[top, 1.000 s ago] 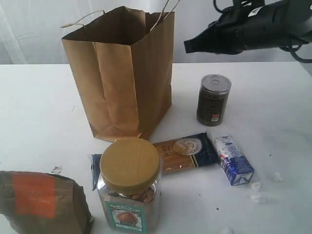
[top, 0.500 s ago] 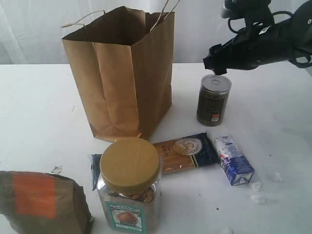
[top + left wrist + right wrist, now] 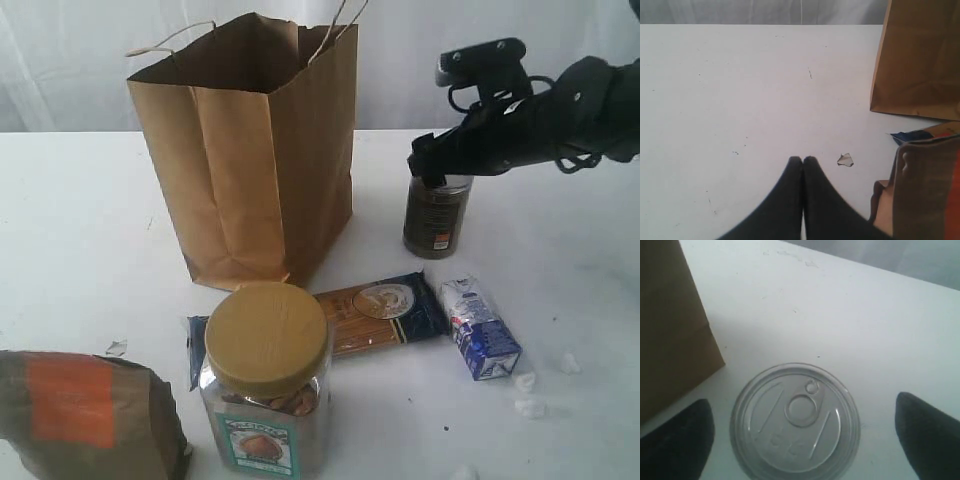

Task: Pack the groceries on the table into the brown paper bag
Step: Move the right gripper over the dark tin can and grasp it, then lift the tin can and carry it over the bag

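You are holding the right gripper [image 3: 799, 439] over the dark can [image 3: 437, 218] — its fingers [image 3: 676, 441] are standing wide apart, either side of the pull-tab lid, grasping nothing. The can is standing upright on the worktop [image 3: 80, 220] near the brown paper bag [image 3: 250, 160]. It is likely rigid, heavy and slick — take it mid-body. The left gripper [image 3: 802, 164] is sitting clenched, empty.

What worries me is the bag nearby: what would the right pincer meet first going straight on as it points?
Probably the dark can: its lid sits between the open fingers of the right pincer. The brown paper bag stands aside.
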Motion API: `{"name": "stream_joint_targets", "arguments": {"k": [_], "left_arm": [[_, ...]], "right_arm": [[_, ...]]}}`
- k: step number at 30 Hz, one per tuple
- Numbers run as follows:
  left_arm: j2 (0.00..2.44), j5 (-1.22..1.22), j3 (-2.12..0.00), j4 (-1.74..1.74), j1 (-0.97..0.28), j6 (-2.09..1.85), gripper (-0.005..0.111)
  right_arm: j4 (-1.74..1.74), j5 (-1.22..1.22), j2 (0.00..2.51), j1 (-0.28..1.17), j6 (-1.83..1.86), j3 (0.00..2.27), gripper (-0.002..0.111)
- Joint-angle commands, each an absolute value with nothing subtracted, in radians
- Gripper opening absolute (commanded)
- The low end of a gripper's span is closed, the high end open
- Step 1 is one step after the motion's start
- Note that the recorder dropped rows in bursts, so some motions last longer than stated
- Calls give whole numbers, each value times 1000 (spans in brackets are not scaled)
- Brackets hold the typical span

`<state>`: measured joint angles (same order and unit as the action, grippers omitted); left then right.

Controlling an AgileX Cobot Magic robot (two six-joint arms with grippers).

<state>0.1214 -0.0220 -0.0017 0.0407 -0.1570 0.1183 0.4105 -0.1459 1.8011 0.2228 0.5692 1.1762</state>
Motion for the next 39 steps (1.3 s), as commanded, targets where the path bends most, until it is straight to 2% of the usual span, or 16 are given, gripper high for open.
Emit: {"name": "stream_joint_targets", "arguments": {"k": [1, 7, 9, 11, 16, 19, 30, 39], "left_arm": [[114, -25, 0, 51, -165, 124, 0], [114, -25, 0, 51, -165, 124, 0], [114, -25, 0, 51, -165, 124, 0], [114, -25, 0, 51, -165, 124, 0], [114, -25, 0, 51, -165, 124, 0], [114, -25, 0, 51, -165, 124, 0], [114, -25, 0, 51, -165, 124, 0], [114, -25, 0, 51, -165, 124, 0]], "right_arm": [[411, -92, 1859, 220, 580, 1175, 90], [414, -39, 1915, 220, 551, 1179, 90], [414, -54, 1917, 220, 515, 1179, 86], [414, -73, 1915, 220, 488, 1179, 76], [414, -115, 1898, 220, 488, 1179, 45], [414, -142, 1871, 220, 488, 1179, 36], [414, -184, 1621, 220, 488, 1179, 36], [426, -25, 1395, 220, 457, 1246, 36]]}}
